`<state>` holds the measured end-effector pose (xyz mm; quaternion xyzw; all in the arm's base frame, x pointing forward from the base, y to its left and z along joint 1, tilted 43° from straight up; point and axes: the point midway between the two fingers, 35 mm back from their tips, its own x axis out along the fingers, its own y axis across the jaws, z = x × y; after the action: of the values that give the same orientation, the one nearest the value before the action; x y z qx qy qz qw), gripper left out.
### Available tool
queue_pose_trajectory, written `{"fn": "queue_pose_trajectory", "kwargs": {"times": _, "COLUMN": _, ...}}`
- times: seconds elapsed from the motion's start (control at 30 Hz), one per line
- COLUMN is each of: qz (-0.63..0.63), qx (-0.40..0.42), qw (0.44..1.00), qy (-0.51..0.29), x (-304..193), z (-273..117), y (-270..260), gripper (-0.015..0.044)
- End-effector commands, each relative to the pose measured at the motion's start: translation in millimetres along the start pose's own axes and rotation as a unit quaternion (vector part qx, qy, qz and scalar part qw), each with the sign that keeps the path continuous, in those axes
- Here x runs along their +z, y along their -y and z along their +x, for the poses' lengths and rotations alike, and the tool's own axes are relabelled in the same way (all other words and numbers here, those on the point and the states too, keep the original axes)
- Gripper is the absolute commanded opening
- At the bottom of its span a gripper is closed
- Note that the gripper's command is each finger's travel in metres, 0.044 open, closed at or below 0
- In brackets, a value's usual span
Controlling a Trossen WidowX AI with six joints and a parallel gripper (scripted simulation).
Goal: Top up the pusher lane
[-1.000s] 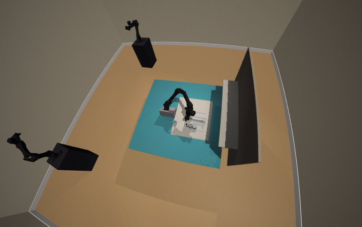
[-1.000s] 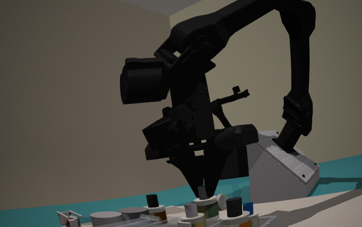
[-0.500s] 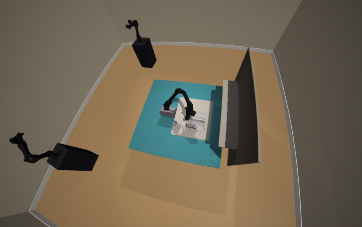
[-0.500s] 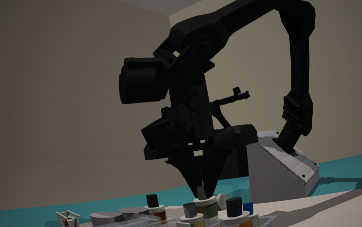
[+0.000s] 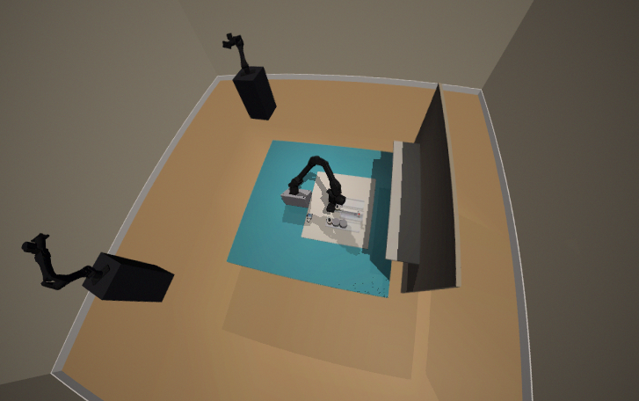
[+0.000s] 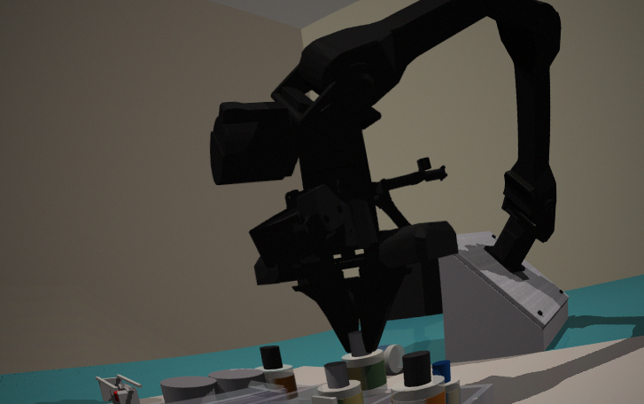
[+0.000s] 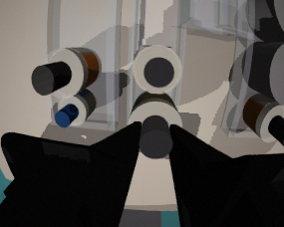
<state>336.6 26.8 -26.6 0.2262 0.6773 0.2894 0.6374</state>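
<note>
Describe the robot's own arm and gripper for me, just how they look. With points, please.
The arm [image 5: 315, 160] [image 6: 532, 100] is matte black, with chunky angular joints. The gripper [image 5: 334, 207] [image 6: 360, 345] [image 7: 155, 129] is black too, its two fingers tapering to narrow tips. I can make out no cables or markings.

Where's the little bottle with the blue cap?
In the wrist view, the blue-capped bottle stands at left, just below the larger black-capped jar.

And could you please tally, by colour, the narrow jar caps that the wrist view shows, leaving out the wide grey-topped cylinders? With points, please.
Grey: 2 (held grey cap [image 7: 156, 137] [image 6: 356, 344], lane grey cap [image 7: 159, 72] [image 6: 335, 375])
Black: 2 (left black cap [image 7: 43, 81] [image 6: 415, 369], right black cap [image 7: 281, 130] [image 6: 271, 357])
Blue: 1 (small blue cap [image 7: 66, 115] [image 6: 441, 370])
Total: 5
</note>
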Motion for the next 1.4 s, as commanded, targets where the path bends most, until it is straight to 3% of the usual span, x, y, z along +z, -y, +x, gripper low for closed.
{"fn": "queue_pose_trajectory", "kwargs": {"times": 0.0, "qz": -0.006, "qx": 0.001, "qw": 1.000, "qy": 0.011, "x": 7, "z": -1, "y": -1, "gripper": 0.0000}}
{"fn": "queue_pose_trajectory", "kwargs": {"times": 1.37, "qz": -0.006, "qx": 0.001, "qw": 1.000, "qy": 0.011, "x": 7, "z": 11, "y": -1, "gripper": 0.0000}}
